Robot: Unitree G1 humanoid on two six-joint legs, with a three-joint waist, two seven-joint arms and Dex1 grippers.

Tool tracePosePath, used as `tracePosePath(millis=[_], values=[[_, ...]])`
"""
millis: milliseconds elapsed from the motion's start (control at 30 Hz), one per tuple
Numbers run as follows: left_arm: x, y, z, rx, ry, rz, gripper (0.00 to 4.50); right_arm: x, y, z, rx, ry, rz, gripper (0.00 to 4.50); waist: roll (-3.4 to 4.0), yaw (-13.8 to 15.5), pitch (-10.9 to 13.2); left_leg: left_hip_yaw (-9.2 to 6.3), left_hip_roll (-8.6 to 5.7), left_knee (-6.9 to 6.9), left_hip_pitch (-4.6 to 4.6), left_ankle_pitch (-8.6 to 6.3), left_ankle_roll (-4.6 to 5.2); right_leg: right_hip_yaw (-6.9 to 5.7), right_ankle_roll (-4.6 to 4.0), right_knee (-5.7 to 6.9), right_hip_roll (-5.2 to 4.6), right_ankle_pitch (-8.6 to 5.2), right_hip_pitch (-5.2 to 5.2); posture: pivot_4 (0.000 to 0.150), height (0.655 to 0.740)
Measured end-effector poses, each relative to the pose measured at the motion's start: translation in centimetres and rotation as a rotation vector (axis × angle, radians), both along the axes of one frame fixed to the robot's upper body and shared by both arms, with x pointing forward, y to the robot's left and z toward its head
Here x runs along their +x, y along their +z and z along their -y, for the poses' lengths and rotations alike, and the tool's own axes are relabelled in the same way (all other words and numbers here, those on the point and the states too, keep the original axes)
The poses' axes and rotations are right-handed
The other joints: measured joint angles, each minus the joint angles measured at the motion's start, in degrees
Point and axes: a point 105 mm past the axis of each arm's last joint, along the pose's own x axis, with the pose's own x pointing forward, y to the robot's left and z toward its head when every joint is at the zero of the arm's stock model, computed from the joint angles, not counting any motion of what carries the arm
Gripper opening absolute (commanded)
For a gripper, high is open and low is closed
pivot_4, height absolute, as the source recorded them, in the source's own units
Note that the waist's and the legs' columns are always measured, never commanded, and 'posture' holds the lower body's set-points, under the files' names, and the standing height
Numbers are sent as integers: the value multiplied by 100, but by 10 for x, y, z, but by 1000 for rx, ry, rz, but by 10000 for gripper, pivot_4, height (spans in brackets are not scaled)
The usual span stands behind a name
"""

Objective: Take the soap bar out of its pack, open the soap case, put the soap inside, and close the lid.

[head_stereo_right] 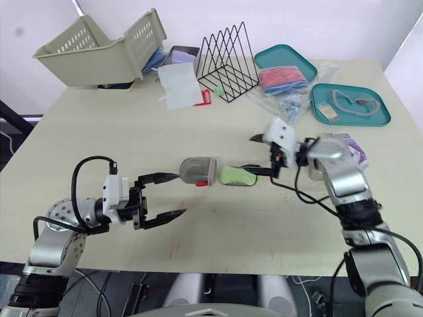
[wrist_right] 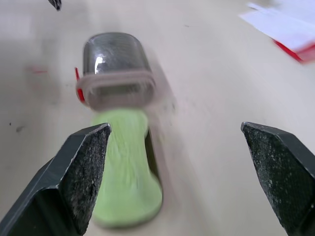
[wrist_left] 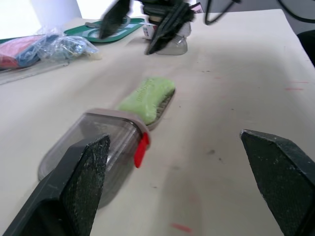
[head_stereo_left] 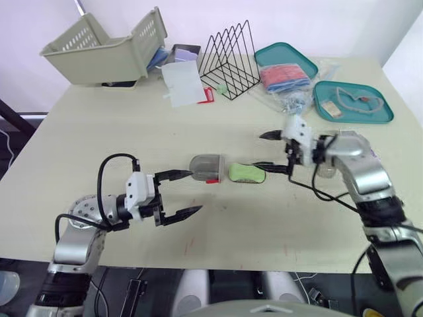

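The green soap bar (head_stereo_left: pixel 246 173) lies bare at mid-table on the thin base of the soap case, which sticks out from the clear grey cover (head_stereo_left: pixel 207 168) with a red latch. In the right wrist view the soap (wrist_right: pixel 125 172) sits just in front of the cover (wrist_right: pixel 115 64). My left gripper (head_stereo_left: pixel 192 191) is open, low over the table just left of the cover, holding nothing. One of its fingertips is close to the cover's rounded end. My right gripper (head_stereo_left: pixel 261 150) is open just right of the soap, its lower fingertip near the soap's end.
At the back stand a beige basket (head_stereo_left: pixel 99 49), a black wire rack (head_stereo_left: pixel 231 59), white paper (head_stereo_left: pixel 182 82) and two teal trays (head_stereo_left: pixel 353 102). Plastic bags (head_stereo_left: pixel 291 99) lie by the trays. A clear plastic piece (head_stereo_left: pixel 325 170) rests under my right wrist.
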Motion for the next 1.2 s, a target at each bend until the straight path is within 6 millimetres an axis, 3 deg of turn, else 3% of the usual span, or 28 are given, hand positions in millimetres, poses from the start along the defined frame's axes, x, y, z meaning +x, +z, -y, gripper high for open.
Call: tracePosePath(millis=[133,267,633,833,1200], values=[[26,19,-2,94,-39,62,45000,-53,-30,26,113,9,-33,44458,8,13,5,-2,3,0,3,1,0,-3,1,3,11,-2,0,1500,7400],[55,33,-4,201,-74,101,45000,-78,-54,44,91,-6,-28,44458,10,-133,6,28,5,14,18,2,1,23,24,5,9,-5,4,1500,7400],[89,18,-6,425,-186,-54,45000,-81,-60,54,78,-52,29,44458,8,-148,7,17,8,3,3,1,0,23,3,3,23,4,-4,1500,7400],[94,14,-5,470,-214,-67,45000,-81,-62,54,82,-70,23,44458,8,-145,7,18,6,10,6,2,1,23,6,7,18,4,-2,1500,7400],[101,-15,2,517,-194,-91,45000,-79,-63,60,59,-92,29,44458,7,-143,8,16,5,10,4,2,1,23,5,8,19,5,-3,1500,7400]])
